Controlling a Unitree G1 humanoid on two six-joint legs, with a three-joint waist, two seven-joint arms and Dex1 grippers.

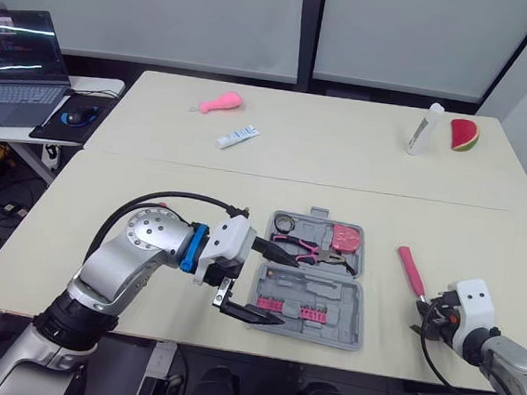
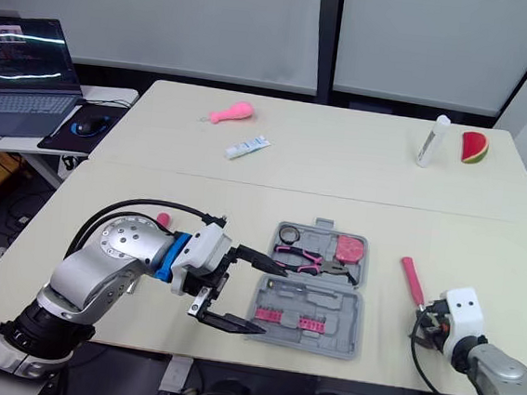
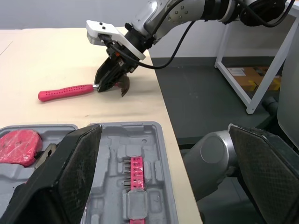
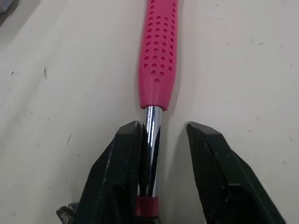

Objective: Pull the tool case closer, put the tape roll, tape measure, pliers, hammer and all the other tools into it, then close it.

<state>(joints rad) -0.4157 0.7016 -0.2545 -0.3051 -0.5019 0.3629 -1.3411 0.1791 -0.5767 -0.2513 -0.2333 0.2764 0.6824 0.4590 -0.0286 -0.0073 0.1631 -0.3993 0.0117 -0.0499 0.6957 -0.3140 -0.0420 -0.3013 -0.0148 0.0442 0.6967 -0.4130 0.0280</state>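
— Left gripper (image 1: 287, 291), how does it stand?
— Spread wide, one finger over the near left part of the case (image 1: 333, 302) and the other out past its near edge. It holds nothing.
— And the right gripper (image 4: 163, 127)?
— Low on the table (image 1: 152, 187), at the head end of the hammer (image 1: 412, 273). Its fingers (image 4: 124, 154) straddle the bare steel shaft just below the pink grip. One finger touches the shaft and the other stands a little off it, so the gap is narrow but not closed.
— Where does the hammer lie?
— Flat on the table, just right of the case, with its pink handle pointing away from the robot.
— The case itself?
— Open and flat, near the front edge of the table, between the two arms. The pliers (image 1: 319, 252) lie across the far half, the red tape measure (image 1: 346, 236) sits in its right corner, and the tape roll (image 1: 284, 223), a dark ring, sits in its left corner. A pink bit strip (image 1: 281, 306) sits in the near half.
— Anything further back?
— On the far table there are a white tube (image 1: 237, 137), a pink toy (image 1: 222, 103), a white bottle (image 1: 423, 129) and a melon slice (image 1: 464, 136). A laptop (image 1: 19, 67) is on a desk to the left.
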